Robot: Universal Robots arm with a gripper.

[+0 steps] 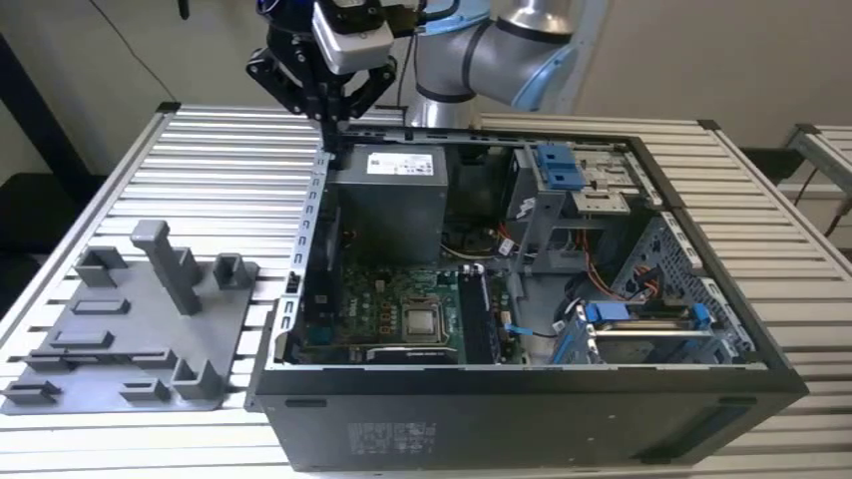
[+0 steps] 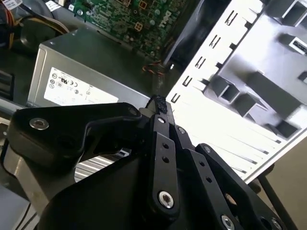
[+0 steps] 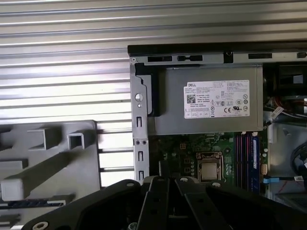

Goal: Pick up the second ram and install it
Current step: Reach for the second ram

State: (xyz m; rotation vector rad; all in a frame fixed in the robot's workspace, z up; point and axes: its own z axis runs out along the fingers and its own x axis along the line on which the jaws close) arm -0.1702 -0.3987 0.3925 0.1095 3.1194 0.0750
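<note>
My gripper (image 1: 329,118) hangs above the back corner of the open computer case (image 1: 309,230), on the exterior view's left, over the power supply (image 1: 399,165). Its black fingers (image 2: 158,103) are pressed together at the tips and I see nothing between them. In the first wrist view a thin dark strip (image 3: 29,203) lies on the grey plastic fixture (image 3: 53,163); I cannot tell whether it is the second ram. The memory slots (image 3: 244,153) sit beside the processor (image 3: 209,168) on the green motherboard (image 1: 386,299).
The grey fixture (image 1: 134,339), with several upright posts, stands on the slatted table at the exterior view's left, close to the case. Blue drive brackets (image 1: 560,165) and loose cables (image 1: 600,289) crowd the case's right half. The case walls stand high around the board.
</note>
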